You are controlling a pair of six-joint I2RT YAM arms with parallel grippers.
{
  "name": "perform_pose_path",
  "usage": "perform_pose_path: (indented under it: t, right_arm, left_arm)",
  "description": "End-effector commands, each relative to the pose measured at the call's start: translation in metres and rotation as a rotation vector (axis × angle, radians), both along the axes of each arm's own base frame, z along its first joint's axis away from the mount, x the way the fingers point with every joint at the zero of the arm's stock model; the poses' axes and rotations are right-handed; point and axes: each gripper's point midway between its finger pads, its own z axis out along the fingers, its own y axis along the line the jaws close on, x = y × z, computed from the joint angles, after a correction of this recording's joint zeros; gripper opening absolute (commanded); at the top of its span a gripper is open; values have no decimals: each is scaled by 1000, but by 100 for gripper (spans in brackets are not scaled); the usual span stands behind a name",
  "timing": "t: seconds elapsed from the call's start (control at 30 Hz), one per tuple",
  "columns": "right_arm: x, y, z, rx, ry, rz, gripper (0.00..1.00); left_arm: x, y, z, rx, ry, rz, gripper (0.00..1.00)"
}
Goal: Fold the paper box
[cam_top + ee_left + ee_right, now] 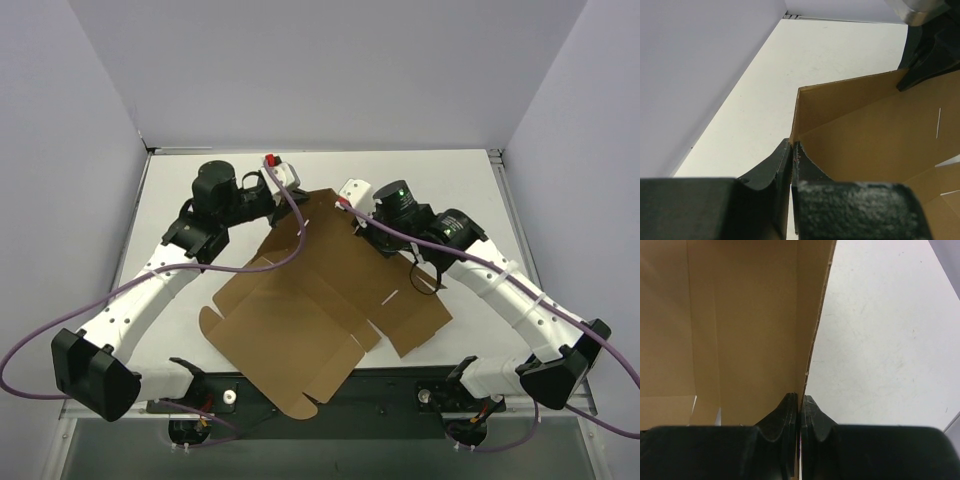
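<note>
One paper box [300, 320] lies on the tabletop [320, 170]; the left gripper [792, 150] and the right gripper [801, 400] each have jaws pinching a raised cardboard edge.

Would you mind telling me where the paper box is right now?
Top view: the paper box lies mid-table, its far flap raised, pinched by the left tool and the right tool.

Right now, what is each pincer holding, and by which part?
Both hold the brown cardboard die-cut box by its raised far flap: left pincer shut on the flap's left edge, right pincer on its right edge.
</note>
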Motion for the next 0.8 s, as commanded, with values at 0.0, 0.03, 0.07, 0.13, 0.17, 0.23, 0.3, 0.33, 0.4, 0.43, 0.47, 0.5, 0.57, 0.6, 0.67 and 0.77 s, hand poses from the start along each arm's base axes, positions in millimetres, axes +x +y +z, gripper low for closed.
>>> perform_pose_path:
  t: [0.0, 0.03, 0.07, 0.13, 0.17, 0.23, 0.3, 0.33, 0.4, 0.43, 0.47, 0.5, 0.57, 0.6, 0.67, 0.77]
  right_arm:
    - [25, -16, 14, -3, -75, -148, 11]
    - [29, -23, 18, 16, -84, -205, 19]
    - [35, -32, 22, 36, -93, -253, 31]
    - [37, -42, 28, 98, -97, -323, 46]
    - [38, -46, 32, 123, -106, -348, 58]
    - [37, -59, 41, 207, -123, -450, 66]
    - [33, -64, 56, 309, -146, -509, 70]
    - [30, -64, 59, 363, -138, -548, 70]
    - [23, -64, 72, 537, -120, -660, 70]
    - [21, -61, 68, 599, -99, -693, 70]
    - [18, -55, 70, 694, -64, -729, 70]
    - [13, -54, 73, 764, -50, -753, 70]
    - [12, -42, 68, 924, 30, -821, 75]
    - [11, -36, 70, 978, 56, -815, 75]
    - [13, -18, 67, 1081, 134, -811, 75]
    - [12, 15, 63, 1259, 320, -794, 74]
  left_arm:
    - [-5, -3, 39, -76, -111, -2, 0]
    - [-9, -1, 41, -80, -127, 7, 0]
    - [-8, 2, 27, -69, -123, 32, 0]
    - [-15, 9, 26, -70, -151, 56, 0]
    - [-15, 13, 11, -56, -146, 78, 0]
    - [-22, 19, 12, -64, -171, 98, 0]
    - [-25, 25, 6, -65, -178, 129, 0]
    - [-25, 26, 4, -62, -179, 138, 0]
    - [-28, 29, -2, -58, -178, 158, 0]
    - [-29, 29, -1, -63, -189, 161, 0]
    - [-30, 30, -3, -63, -192, 170, 0]
    - [-32, 29, -7, -60, -191, 169, 0]
    - [-32, 30, -9, -56, -198, 185, 0]
    - [-35, 28, -8, -58, -206, 179, 0]
    - [-37, 28, -11, -53, -214, 186, 0]
    - [-39, 26, -16, -40, -217, 195, 0]
